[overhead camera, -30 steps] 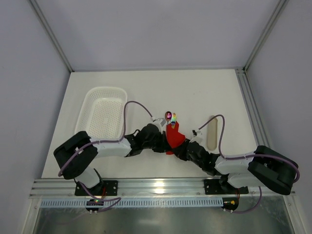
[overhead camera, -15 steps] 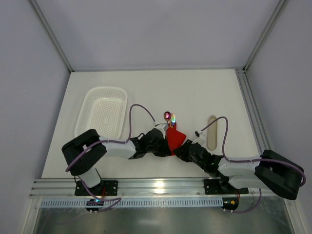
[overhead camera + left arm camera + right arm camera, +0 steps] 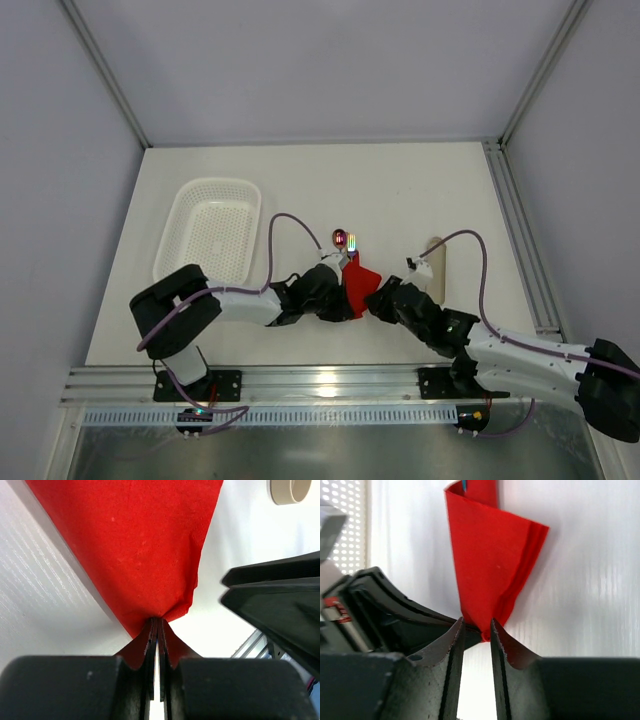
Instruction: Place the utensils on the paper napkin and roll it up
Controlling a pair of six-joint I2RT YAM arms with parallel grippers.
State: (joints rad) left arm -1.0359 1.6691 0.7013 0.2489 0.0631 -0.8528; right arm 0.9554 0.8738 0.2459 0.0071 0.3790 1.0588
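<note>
Left gripper (image 3: 156, 625) jaws fully closed, pinching a corner of the red paper napkin (image 3: 140, 545). Right gripper (image 3: 476, 627) jaws slightly parted, nothing between them. Napkin folded and creased, mid-table (image 3: 400, 190). Iridescent utensils (image 3: 348, 239) show at its far edge.

Handles of utensils (image 3: 346, 238) hidden under folded napkin (image 3: 359, 283).

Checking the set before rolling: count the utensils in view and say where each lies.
2. The spoon and fork lie side by side; only bowl and tines poke out past the far edge of the red napkin. Their handles are hidden under it.
</note>
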